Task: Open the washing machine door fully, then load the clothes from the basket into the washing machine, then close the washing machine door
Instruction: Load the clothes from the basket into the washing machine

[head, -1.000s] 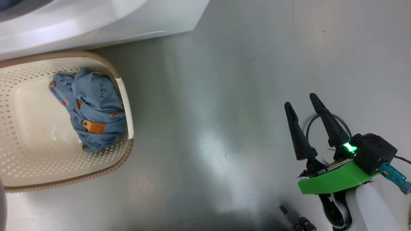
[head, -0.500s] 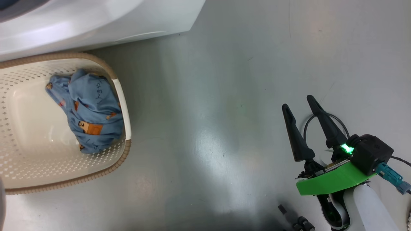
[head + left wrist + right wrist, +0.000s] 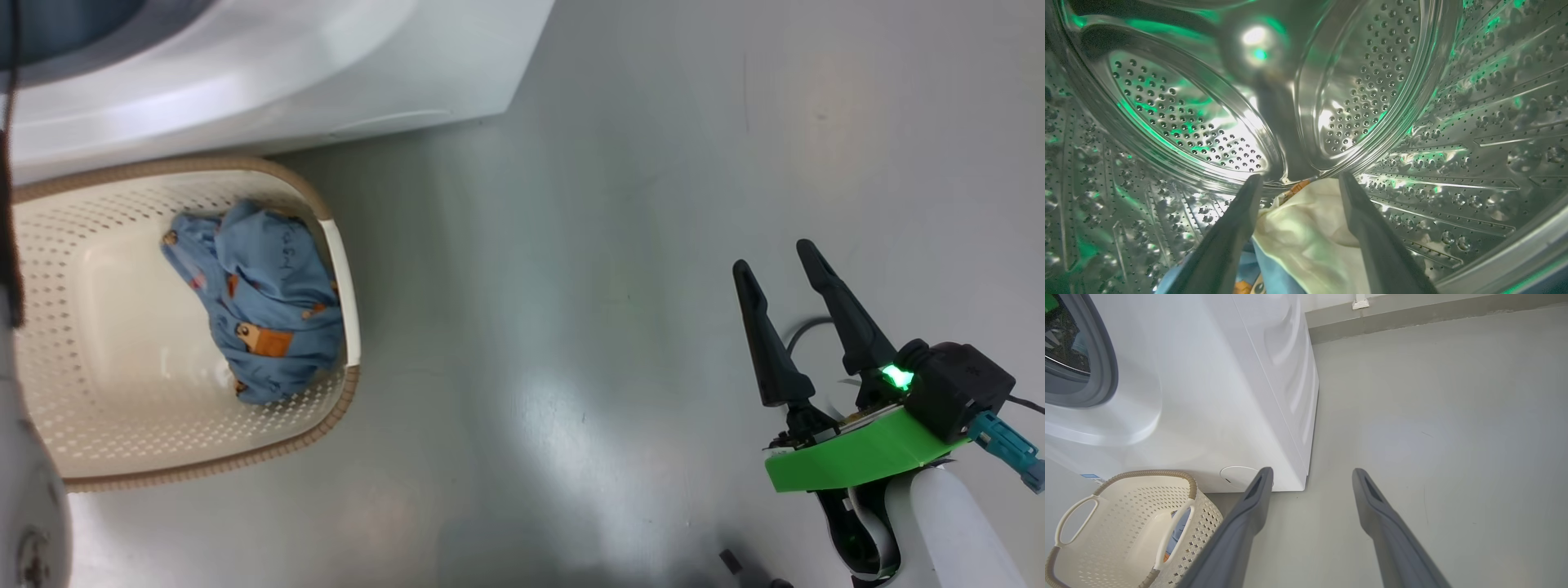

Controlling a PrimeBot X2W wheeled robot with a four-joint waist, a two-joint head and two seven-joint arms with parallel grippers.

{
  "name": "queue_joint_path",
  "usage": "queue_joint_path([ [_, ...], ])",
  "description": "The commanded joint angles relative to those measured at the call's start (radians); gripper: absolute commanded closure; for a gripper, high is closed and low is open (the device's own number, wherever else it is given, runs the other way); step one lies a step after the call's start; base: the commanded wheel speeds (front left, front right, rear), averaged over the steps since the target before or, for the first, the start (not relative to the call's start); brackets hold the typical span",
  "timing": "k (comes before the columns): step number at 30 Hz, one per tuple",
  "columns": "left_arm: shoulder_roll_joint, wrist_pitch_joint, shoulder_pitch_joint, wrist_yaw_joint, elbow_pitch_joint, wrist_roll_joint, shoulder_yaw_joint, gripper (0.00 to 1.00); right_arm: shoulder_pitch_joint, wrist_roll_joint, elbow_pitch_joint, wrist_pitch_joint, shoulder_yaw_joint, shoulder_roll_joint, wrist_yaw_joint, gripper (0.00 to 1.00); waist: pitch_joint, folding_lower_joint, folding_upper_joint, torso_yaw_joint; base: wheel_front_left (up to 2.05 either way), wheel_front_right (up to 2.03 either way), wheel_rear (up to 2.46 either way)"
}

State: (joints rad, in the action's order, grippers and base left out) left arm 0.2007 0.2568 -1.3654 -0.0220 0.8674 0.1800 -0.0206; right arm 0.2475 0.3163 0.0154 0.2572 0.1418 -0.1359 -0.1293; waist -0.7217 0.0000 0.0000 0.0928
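Observation:
Inside the washing machine's perforated steel drum [image 3: 1474, 122], my left gripper [image 3: 1300, 177] is open. A cream garment [image 3: 1306, 232] lies loose between and below its fingers, with a bit of light blue cloth [image 3: 1274, 273] beneath it. The cream basket [image 3: 204, 465] stands on the floor against the white washing machine [image 3: 326, 73]. In it lies a blue garment with orange patches [image 3: 261, 310]. My right gripper [image 3: 771, 255] is open and empty over bare floor, far right of the basket. The right wrist view has this gripper [image 3: 1312, 470], the basket [image 3: 1147, 473] and the machine [image 3: 1208, 396]. The washing machine door is out of view.
The grey floor [image 3: 571, 286] runs wide between the basket and my right arm. A pale forearm [image 3: 20, 490] shows at the head view's left edge. The machine's grey gasket [image 3: 1106, 375] and round service flap [image 3: 1237, 475] face the right wrist camera. A wall skirting [image 3: 1412, 314] runs behind.
The head camera has shifted, so basket and machine sit lower and further right in its picture. A pale forearm now shows at its left edge. My right gripper stays open.

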Motion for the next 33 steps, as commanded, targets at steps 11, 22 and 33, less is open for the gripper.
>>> queue_joint_path([
  [11, 0.001, 0.005, 0.185, 0.007, -0.152, -0.006, 0.032, 0.00, -0.027, -0.007, -0.008, 0.005, 0.006, -0.007, -0.001, 0.00, 0.112, 0.0000, 0.0000, -0.045, 0.00, 0.00, 0.00],
  [22, -0.021, 0.005, 0.418, 0.001, -0.272, -0.009, 0.054, 0.00, -0.057, -0.009, 0.020, 0.005, 0.015, 0.006, -0.001, 0.00, 0.257, 0.0000, 0.0000, -0.046, 0.00, 0.00, 0.00],
  [33, -0.024, 0.005, 0.743, 0.022, -0.489, -0.025, 0.094, 0.00, -0.124, -0.014, 0.040, 0.005, 0.030, 0.017, -0.001, 0.00, 0.433, 0.0000, 0.0000, -0.034, 0.00, 0.00, 0.00],
])
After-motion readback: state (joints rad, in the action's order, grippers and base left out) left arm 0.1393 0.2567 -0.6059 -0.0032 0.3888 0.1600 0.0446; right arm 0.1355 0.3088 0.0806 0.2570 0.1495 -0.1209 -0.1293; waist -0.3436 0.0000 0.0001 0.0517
